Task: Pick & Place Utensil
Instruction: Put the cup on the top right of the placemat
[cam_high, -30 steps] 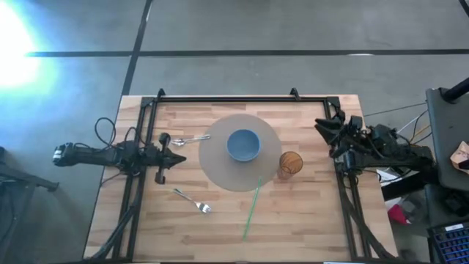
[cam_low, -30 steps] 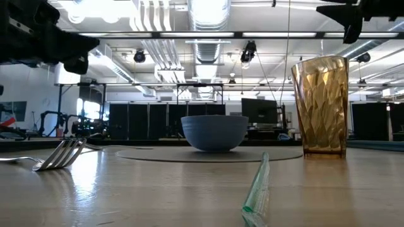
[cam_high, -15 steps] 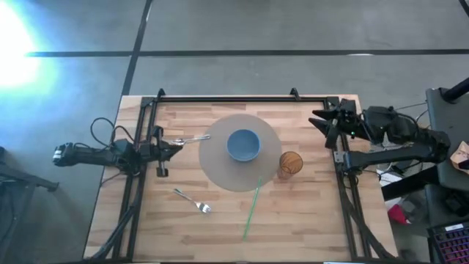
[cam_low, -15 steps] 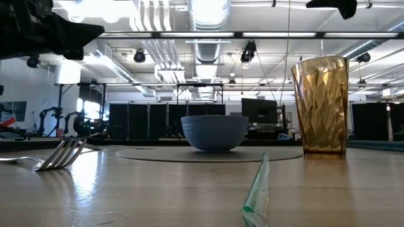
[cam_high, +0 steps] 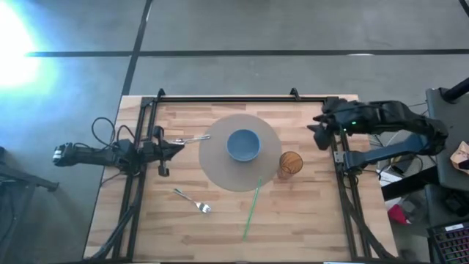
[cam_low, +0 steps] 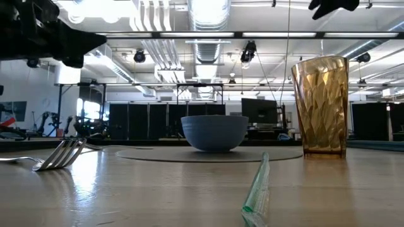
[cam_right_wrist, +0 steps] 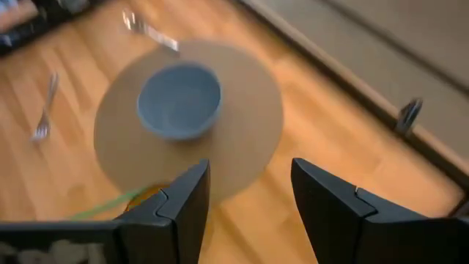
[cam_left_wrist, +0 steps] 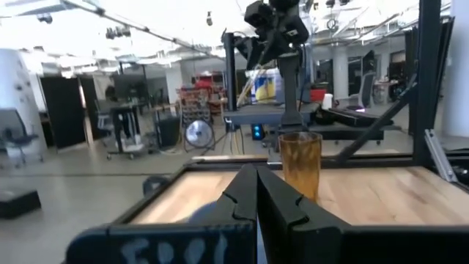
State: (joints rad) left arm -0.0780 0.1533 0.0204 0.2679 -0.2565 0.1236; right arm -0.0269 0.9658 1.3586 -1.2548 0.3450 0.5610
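Note:
A silver spoon lies flat on the table at the round mat's left edge. A fork lies nearer the near edge, and the low view shows the fork with its tines up. My left gripper is shut and hovers high above the spoon's bowl end; the left wrist view shows the left gripper pointing level across the table. My right gripper is open and raised over the table's right side. In the right wrist view the right gripper looks down on the mat.
A blue bowl stands in the middle of the round tan mat. An amber cup stands at the mat's right edge. A green straw lies toward the near edge. Black frame rails run along both sides.
My right gripper has stayed over the table's right side and tipped downward. My left gripper has turned about its axis and crept a little toward the spoon. No object has moved.

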